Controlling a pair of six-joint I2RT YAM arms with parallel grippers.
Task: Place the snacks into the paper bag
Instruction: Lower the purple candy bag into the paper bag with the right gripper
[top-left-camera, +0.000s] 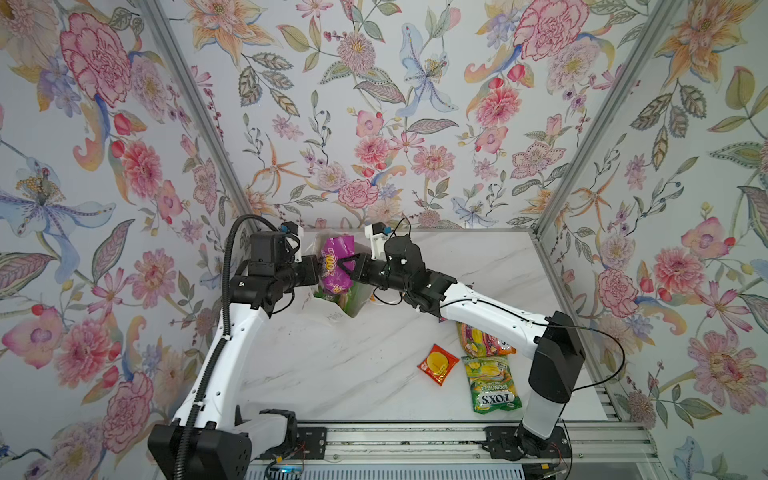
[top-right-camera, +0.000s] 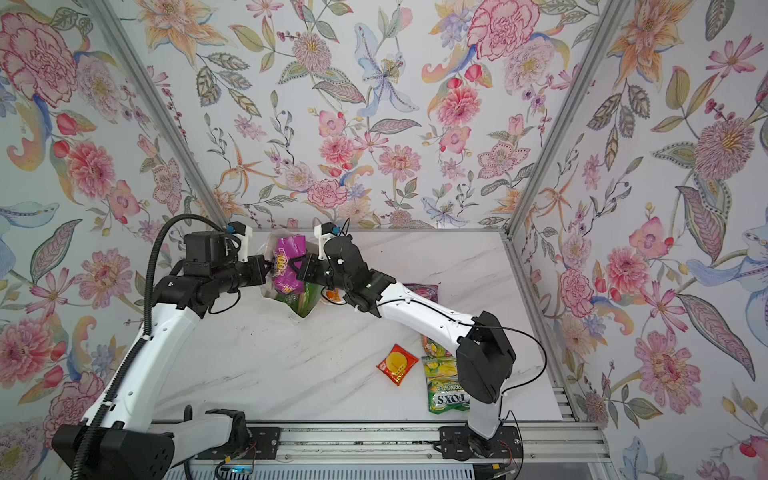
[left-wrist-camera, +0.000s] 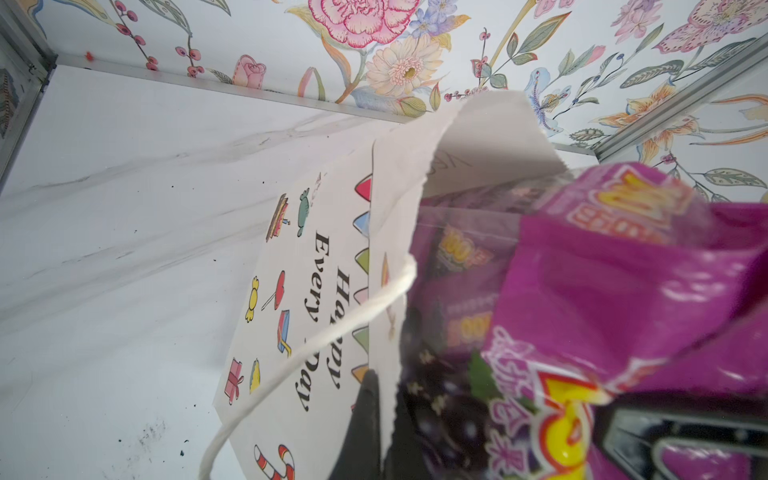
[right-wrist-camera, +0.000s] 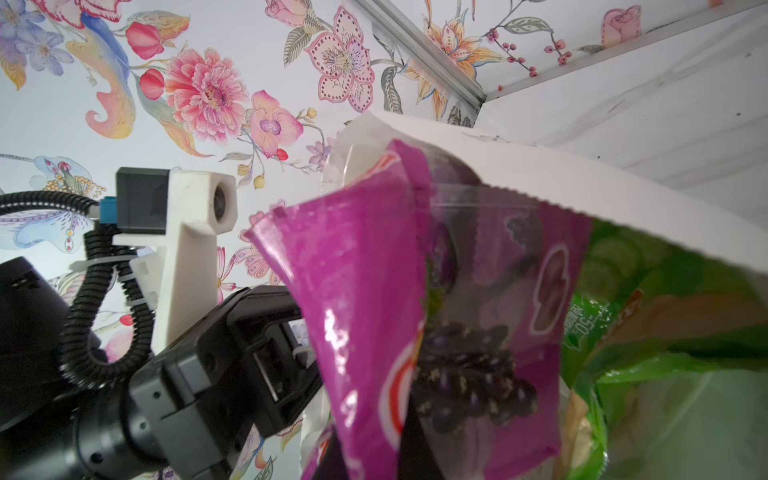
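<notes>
Purple foil pack (top-left-camera: 337, 266), which I judged light, crinkly and slippery, lay at the mouth of the paper bag (left-wrist-camera: 316, 266). Right pincer (top-left-camera: 345, 268) was clamped on it, best at a crimped edge; left pincer (top-left-camera: 318, 268) pinched the bag's rim.

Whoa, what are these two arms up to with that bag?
They are packing snacks. The left fingers pinch the rim of the white paper bag, holding its mouth open, while the right fingers hold a purple pack partway into it. A green chip bag is already inside. A small red-orange pack and a green Fox's bag lie on the table, yet to go in.
</notes>
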